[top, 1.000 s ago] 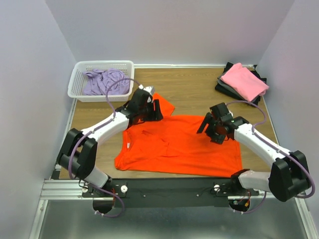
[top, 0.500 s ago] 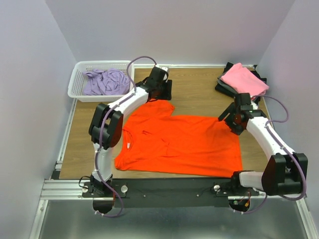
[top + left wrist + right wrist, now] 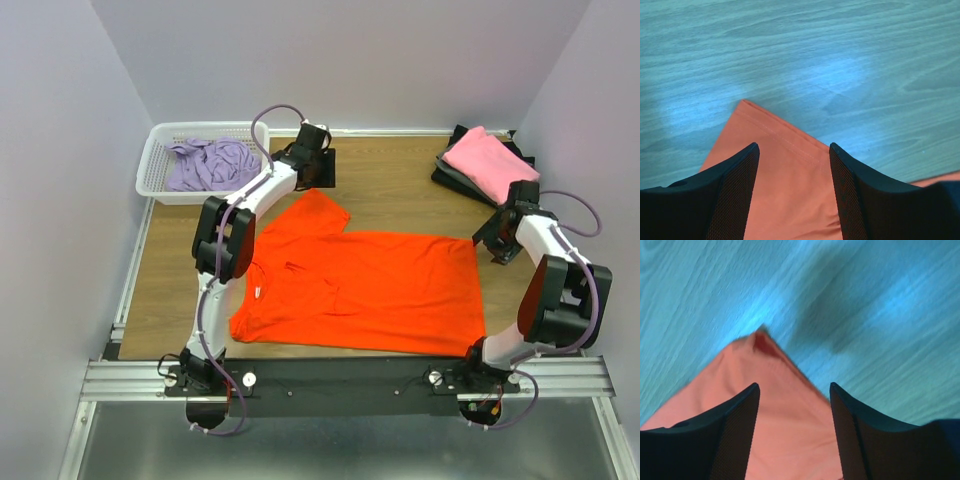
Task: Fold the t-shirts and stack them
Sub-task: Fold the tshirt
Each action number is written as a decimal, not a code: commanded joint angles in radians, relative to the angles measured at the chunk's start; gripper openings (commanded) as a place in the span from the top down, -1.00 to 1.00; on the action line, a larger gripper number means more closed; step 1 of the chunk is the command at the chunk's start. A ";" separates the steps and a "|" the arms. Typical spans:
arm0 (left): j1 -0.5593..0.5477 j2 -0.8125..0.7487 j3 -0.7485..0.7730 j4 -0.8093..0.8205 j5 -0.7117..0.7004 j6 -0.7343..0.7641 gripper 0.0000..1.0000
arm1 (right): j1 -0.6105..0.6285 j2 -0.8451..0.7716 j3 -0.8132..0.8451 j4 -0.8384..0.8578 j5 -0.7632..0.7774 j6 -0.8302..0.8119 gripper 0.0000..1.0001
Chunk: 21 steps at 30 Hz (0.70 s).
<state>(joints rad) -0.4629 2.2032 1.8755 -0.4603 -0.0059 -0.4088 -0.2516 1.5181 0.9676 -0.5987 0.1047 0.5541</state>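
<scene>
The bright orange t-shirt [image 3: 360,285] lies spread flat in the middle of the table. My left gripper [image 3: 318,178] is open just above its far sleeve; in the left wrist view the sleeve [image 3: 785,190] lies between the left gripper's [image 3: 794,147] fingers. My right gripper [image 3: 493,243] is open at the shirt's far right corner; in the right wrist view that corner [image 3: 775,430] sits between the right gripper's [image 3: 794,386] fingers. A lavender shirt [image 3: 210,163] lies crumpled in the basket. A folded pink shirt [image 3: 490,163] tops a dark pile at the far right.
The white lattice basket [image 3: 150,175] stands at the far left corner. The dark folded shirts [image 3: 452,172] under the pink one sit at the far right corner. Bare wood [image 3: 400,180] lies between them. Walls close in on three sides.
Both grippers have swept outward over the orange shirt, the left to the far sleeve tip, the right to the far right corner. The shirt's right side lies as it did before.
</scene>
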 commanded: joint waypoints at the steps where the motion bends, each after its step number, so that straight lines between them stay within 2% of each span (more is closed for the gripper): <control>1: 0.013 0.041 0.036 -0.037 0.001 -0.027 -0.32 | -0.038 0.056 0.040 0.076 -0.042 -0.054 -0.26; 10: 0.027 0.061 0.051 -0.063 0.001 -0.004 -0.32 | -0.046 0.126 0.040 0.154 -0.157 -0.046 -0.11; 15: 0.030 0.069 0.057 -0.055 0.040 -0.016 -0.31 | -0.044 0.105 0.059 0.158 -0.166 -0.059 -0.11; 21: 0.032 0.081 0.071 -0.060 0.055 -0.019 -0.31 | -0.046 0.183 0.086 0.165 -0.157 -0.071 -0.06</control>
<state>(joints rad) -0.4377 2.2555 1.9133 -0.5117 0.0193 -0.4202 -0.2901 1.6455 1.0191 -0.4614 -0.0391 0.5072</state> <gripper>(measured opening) 0.656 0.540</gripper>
